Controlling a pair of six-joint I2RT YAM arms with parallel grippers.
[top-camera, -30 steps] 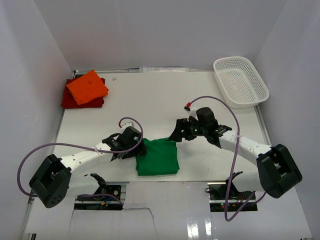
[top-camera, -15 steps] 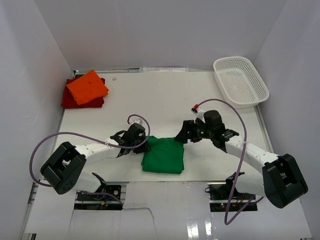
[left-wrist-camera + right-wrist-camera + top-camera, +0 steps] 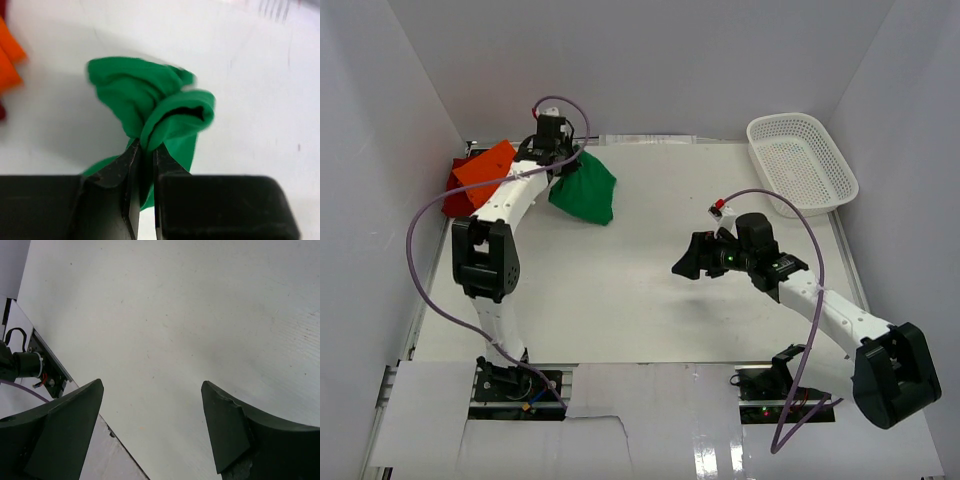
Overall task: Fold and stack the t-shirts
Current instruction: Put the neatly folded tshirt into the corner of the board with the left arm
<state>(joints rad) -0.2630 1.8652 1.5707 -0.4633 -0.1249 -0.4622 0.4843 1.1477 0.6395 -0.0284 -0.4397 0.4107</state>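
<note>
Clamped on the green t-shirt (image 3: 585, 192), the left hand (image 3: 145, 152) has carried it from the near edge to the far-left corner, beside the orange t-shirt (image 3: 485, 170); stacking looks next. The right hand (image 3: 688, 262) gapes, empty.

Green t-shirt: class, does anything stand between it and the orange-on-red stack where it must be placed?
Nothing visible does. The green t-shirt, pinched in the left gripper, is just right of the orange t-shirt lying on the dark red t-shirt. The left wrist view shows only bare table between them.
</note>
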